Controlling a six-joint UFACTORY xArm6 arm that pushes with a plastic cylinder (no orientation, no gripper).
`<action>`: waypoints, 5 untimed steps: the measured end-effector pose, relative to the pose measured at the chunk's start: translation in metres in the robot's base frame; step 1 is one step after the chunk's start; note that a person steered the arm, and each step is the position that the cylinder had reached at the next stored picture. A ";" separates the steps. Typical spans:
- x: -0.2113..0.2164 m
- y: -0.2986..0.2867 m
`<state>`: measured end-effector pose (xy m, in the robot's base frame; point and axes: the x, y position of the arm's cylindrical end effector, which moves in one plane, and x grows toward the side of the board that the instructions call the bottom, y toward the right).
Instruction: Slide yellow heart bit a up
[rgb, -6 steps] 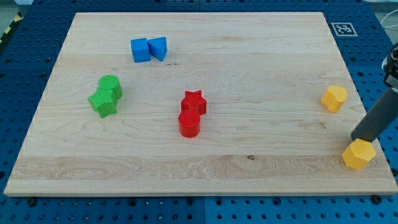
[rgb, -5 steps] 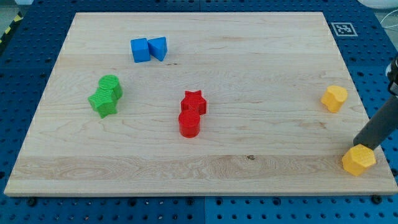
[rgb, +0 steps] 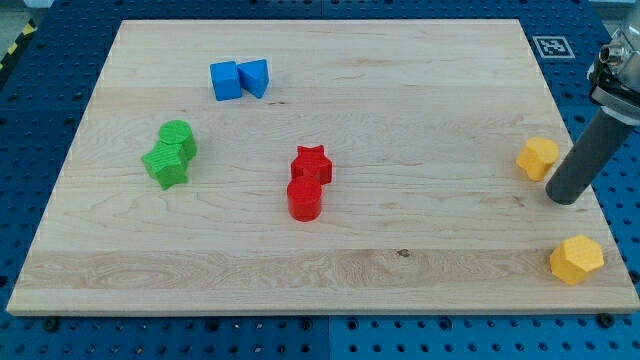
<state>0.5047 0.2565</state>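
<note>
The yellow heart (rgb: 538, 158) lies near the board's right edge, about halfway up. My dark rod comes down from the view's upper right, and my tip (rgb: 563, 199) rests just below and to the right of the heart, close to it but apart as far as I can tell. A yellow hexagon block (rgb: 577, 260) lies further down, near the board's bottom right corner, well below the tip.
A blue cube (rgb: 225, 80) and a blue triangle block (rgb: 254, 76) touch at the upper left. A green cylinder (rgb: 179, 136) and a green star (rgb: 166, 164) touch at the left. A red star (rgb: 311, 162) and a red cylinder (rgb: 304, 199) touch mid-board. The wooden board's right edge (rgb: 590, 190) is close to my tip.
My tip has moved up the view, from touching the yellow hexagon to beside the yellow heart. The hexagon sits slightly lower than at first. The heart has not moved.
</note>
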 end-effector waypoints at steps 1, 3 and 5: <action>-0.007 -0.014; -0.031 -0.041; -0.051 -0.047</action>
<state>0.4532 0.2096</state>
